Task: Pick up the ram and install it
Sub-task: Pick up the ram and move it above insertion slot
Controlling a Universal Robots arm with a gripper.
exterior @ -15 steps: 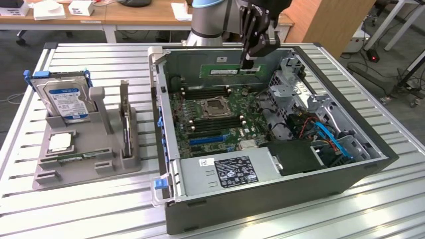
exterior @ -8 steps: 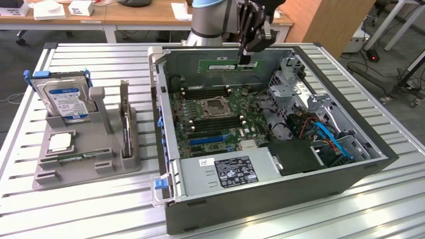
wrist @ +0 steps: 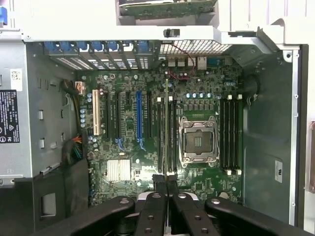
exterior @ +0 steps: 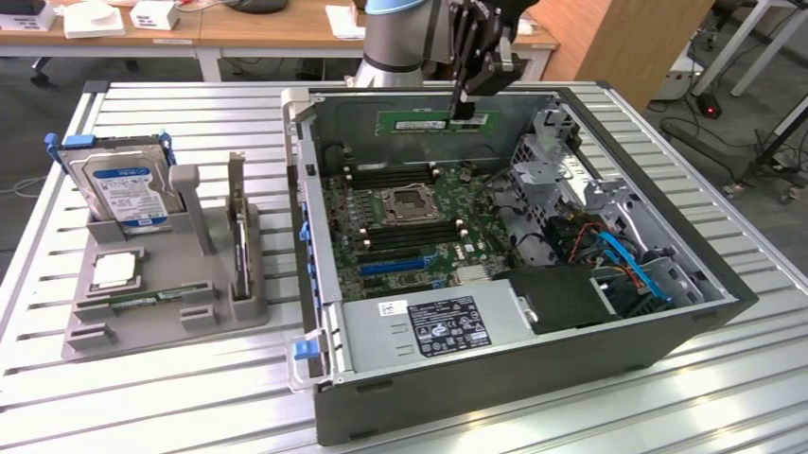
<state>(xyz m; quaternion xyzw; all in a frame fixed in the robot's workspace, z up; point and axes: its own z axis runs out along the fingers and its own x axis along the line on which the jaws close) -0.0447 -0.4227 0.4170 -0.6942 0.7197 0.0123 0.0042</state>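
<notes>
Ram (exterior: pixel 417 123), a thin green circuit-board stick with a pale label, hangs clamped in the gripper (exterior: pixel 465 112) above the open machine; surroundings follow in descending size. Slatted metal table (exterior: pixel 177 397): ribbed, matte silver, bearing everything else. Computer case (exterior: pixel 505 378): a dark steel box lying on its side with the panel off, perforated at the rear wall. Motherboard (exterior: pixel 378 236): a flat green board, densely populated, on the case floor. Grey parts fixture (exterior: pixel 165 312): a moulded plastic stand at the exterior view's left, close beside the case, holding a silver blue-labelled hard drive (exterior: pixel 127 189) upright. CPU socket (wrist: pixel 198 140): a square metal frame, empty. Memory slots (wrist: pixel 231 132): long, narrow black channels flanking the socket on both sides. The gripper's black fingers are pressed together on the stick's upper edge, so the stick hangs edge-down directly beneath them. In the wrist view it appears as a fine line, its long axis parallel to the slots and lying over the bank on the expansion-slot side of the socket, apart from the board.
</notes>
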